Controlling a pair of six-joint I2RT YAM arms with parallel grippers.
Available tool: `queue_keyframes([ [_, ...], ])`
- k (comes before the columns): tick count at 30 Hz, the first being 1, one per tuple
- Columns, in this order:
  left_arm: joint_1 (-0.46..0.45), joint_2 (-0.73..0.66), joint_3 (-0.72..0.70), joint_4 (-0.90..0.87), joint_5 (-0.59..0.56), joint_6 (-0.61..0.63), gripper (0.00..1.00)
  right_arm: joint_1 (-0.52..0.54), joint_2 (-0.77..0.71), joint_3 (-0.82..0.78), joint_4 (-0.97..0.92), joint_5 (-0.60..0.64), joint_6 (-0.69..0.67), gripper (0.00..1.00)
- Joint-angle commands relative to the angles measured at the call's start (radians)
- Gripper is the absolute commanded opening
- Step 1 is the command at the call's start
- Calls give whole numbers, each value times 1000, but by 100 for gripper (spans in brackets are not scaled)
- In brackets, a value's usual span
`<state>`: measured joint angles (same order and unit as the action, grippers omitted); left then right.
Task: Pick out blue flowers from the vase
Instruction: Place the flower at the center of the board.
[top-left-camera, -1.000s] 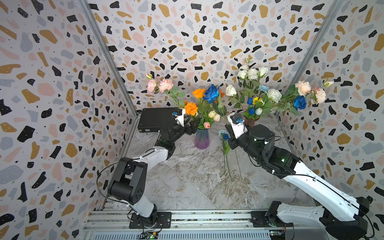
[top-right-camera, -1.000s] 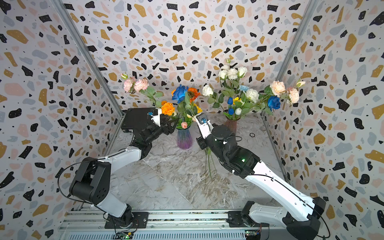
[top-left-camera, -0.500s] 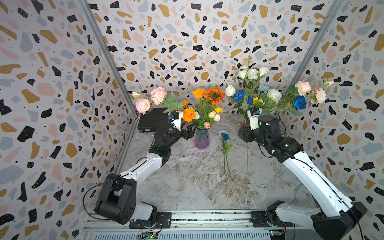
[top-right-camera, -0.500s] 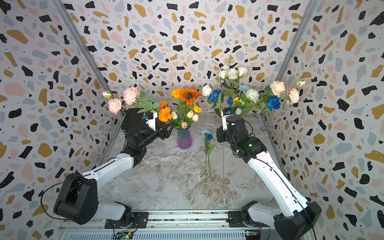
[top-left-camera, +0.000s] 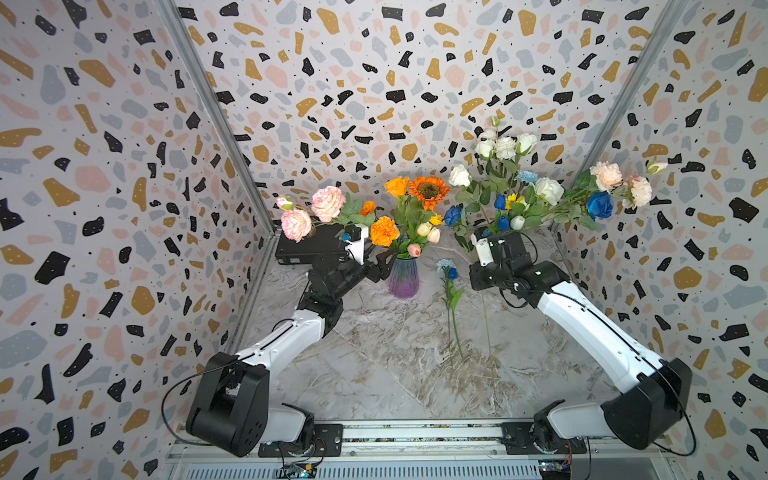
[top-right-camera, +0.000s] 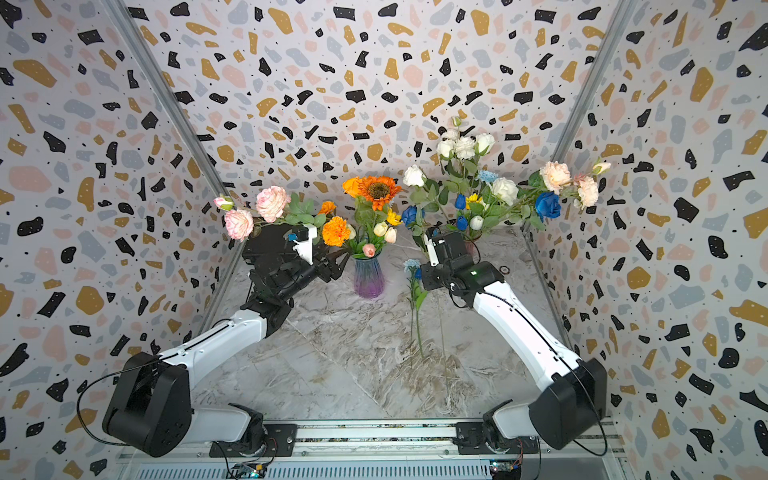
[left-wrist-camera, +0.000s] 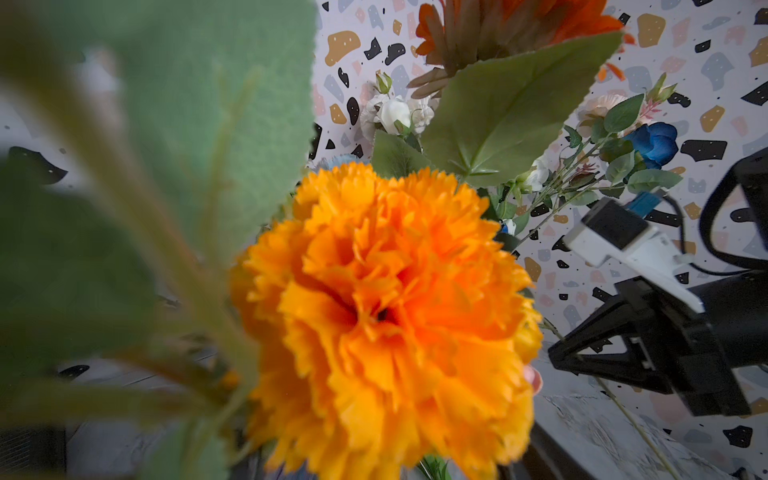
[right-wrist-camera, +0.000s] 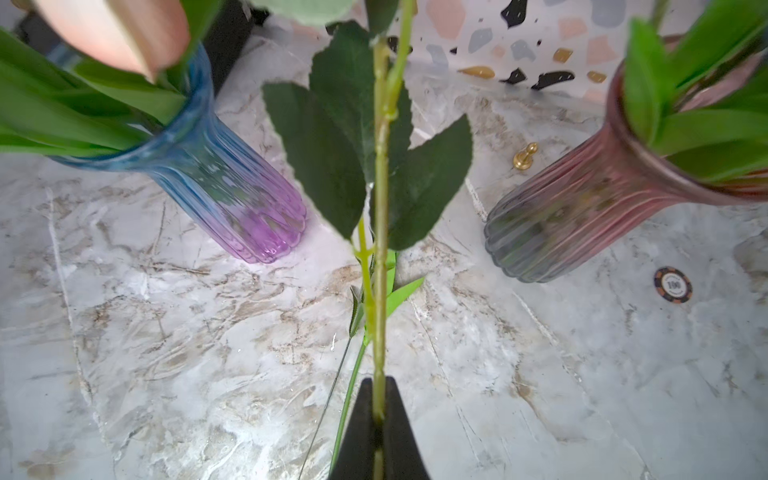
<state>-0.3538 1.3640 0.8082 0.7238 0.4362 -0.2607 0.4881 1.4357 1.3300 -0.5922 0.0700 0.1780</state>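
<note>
My right gripper (right-wrist-camera: 379, 409) is shut on the green stem of a deep blue rose (top-left-camera: 453, 215), held upright between the two vases. In both top views its jaws (top-left-camera: 474, 277) sit under the wrist camera. The blue-to-purple vase (top-left-camera: 403, 277) holds orange and yellow flowers. My left gripper (top-left-camera: 388, 266) stands open, fingertips just beside that vase's neck; blooms hide its jaws in the left wrist view. A pale blue carnation with a dark blue bud (top-left-camera: 446, 267) lies on the marble. The pink vase (right-wrist-camera: 582, 208) holds another blue rose (top-left-camera: 599, 205), blue tulip buds (top-left-camera: 500, 202) and a pale blue carnation (top-left-camera: 527, 176).
A black box (top-left-camera: 307, 249) stands at the back left behind pink roses (top-left-camera: 328, 203). An orange carnation (left-wrist-camera: 386, 316) fills the left wrist view. A poker chip (right-wrist-camera: 673, 284) and a small gold hook (right-wrist-camera: 524, 157) lie near the pink vase. Patterned walls close three sides.
My right gripper has drawn the blue rose out of the blue-to-purple vase and carried it to the right, then lowered it well down. The left gripper stayed by that vase.
</note>
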Motion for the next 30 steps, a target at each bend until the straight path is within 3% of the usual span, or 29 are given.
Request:
queue_keyframes([
  [1,-17,-17,-12,27,2,17,80,-5,63,50,17,22,-17,0],
  [6,-41,-10,-20,18,0,29,82,-20,195,123,30,68,-37,0],
  [20,-73,25,-21,12,-30,48,83,-100,534,305,120,-1,-72,0],
  [26,-75,42,-13,7,-42,54,83,-102,610,334,142,-24,-88,0],
  [30,-76,66,-10,14,-48,53,83,-102,581,324,164,-32,-95,36],
])
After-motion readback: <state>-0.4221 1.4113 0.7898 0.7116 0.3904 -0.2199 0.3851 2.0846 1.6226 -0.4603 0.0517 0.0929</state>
